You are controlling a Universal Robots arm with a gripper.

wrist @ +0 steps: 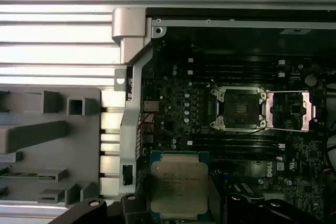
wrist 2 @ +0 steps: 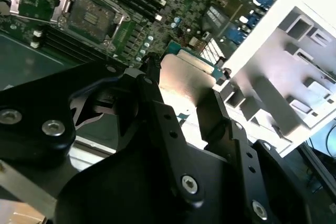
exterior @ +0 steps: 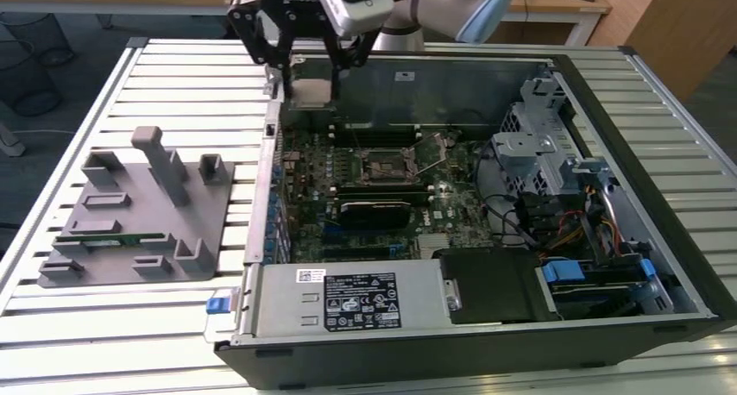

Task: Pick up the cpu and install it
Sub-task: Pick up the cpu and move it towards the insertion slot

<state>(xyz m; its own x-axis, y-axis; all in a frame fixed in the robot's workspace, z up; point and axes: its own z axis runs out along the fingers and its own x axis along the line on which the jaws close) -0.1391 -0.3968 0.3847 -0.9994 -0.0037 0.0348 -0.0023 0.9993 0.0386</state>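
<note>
- The cpu (exterior: 311, 91) is hanging pinched between the black jaws, over a corner of the open computer case (exterior: 484, 76).
- The motherboard socket (wrist: 239, 107) is lying open, well apart.

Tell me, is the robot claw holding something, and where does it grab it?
The gripper holds the cpu, pinched by its two opposite edges.

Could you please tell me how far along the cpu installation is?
Pickup looks done: the gripper holds the cpu in the air, away from the socket. That socket stands open and empty, so seating the cpu is what remains.
</note>
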